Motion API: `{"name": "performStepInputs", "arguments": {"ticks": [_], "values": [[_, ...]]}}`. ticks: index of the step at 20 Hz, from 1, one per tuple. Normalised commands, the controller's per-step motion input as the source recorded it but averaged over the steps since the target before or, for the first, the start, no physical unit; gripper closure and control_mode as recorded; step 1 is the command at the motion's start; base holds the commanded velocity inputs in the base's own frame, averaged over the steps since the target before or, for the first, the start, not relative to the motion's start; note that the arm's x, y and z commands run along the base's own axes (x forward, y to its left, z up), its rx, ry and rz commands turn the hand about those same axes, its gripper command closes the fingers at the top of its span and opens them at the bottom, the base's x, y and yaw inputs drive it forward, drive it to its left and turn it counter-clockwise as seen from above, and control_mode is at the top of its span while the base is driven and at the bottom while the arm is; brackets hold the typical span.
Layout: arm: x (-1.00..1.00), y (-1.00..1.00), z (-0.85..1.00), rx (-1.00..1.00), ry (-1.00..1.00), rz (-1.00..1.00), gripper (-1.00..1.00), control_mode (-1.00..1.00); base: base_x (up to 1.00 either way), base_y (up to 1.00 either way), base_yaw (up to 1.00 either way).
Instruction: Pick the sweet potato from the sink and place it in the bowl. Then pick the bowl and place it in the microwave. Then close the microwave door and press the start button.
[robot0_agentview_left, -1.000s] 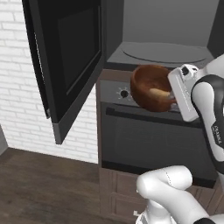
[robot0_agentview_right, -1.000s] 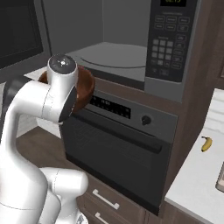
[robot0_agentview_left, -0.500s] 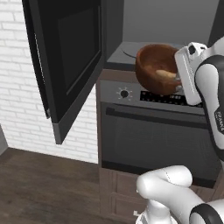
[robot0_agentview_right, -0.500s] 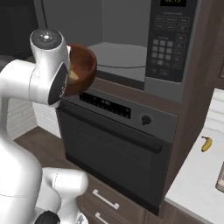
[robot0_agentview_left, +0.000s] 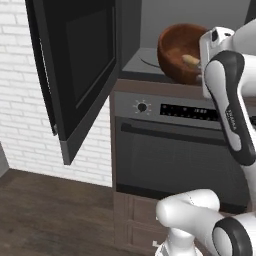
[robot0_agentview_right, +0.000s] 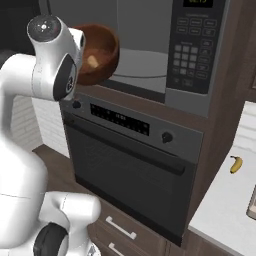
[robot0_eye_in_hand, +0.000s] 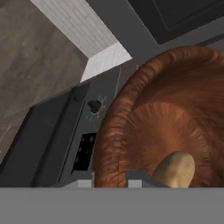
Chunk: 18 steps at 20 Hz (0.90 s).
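Observation:
My gripper (robot0_eye_in_hand: 109, 179) is shut on the rim of the reddish-brown wooden bowl (robot0_agentview_left: 176, 47), holding it tilted in front of the open microwave (robot0_agentview_right: 145, 55), just above the cavity floor. The tan sweet potato (robot0_agentview_left: 191, 60) lies inside the bowl (robot0_agentview_right: 102, 50), and also shows as a pale lump, the sweet potato (robot0_eye_in_hand: 177, 168), near my fingers in the hand view. The bowl (robot0_eye_in_hand: 162, 118) has one fingertip (robot0_eye_in_hand: 85, 179) outside its wall. The black microwave door (robot0_agentview_left: 75, 75) stands swung open to the left. The keypad (robot0_agentview_right: 192, 55) is to the right of the cavity. The sink is out of view.
Below the microwave is a dark oven (robot0_agentview_left: 175, 160) with a knob (robot0_agentview_left: 142, 106) and a handle bar (robot0_agentview_right: 125, 147). A white brick wall (robot0_agentview_left: 20, 110) is on the left. A banana (robot0_agentview_right: 236, 163) lies on the pale counter (robot0_agentview_right: 225, 210) at the right.
The arm has lifted the bowl with the sweet potato from the level of the oven's control strip up to the microwave opening and carried it closer to the cavity.

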Motion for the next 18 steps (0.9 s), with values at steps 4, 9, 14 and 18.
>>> {"name": "performStepInputs", "arguments": {"ticks": [4, 9, 14, 18], "values": [[0.89, -0.23, 0.14, 0.00, -0.05, -0.14, 1.00, -1.00, 0.00, 0.00, 0.00], [0.65, -0.32, 0.23, 0.00, -0.01, -0.11, 1.00, -1.00, 0.00, 0.00, 0.00], [0.43, -0.34, 0.18, 0.01, 0.09, -0.05, 1.00, -1.00, 0.00, 0.00, 0.00], [0.72, -0.36, 0.00, 0.00, 0.10, -0.01, 1.00, -1.00, 0.00, 0.00, 0.00]]}}
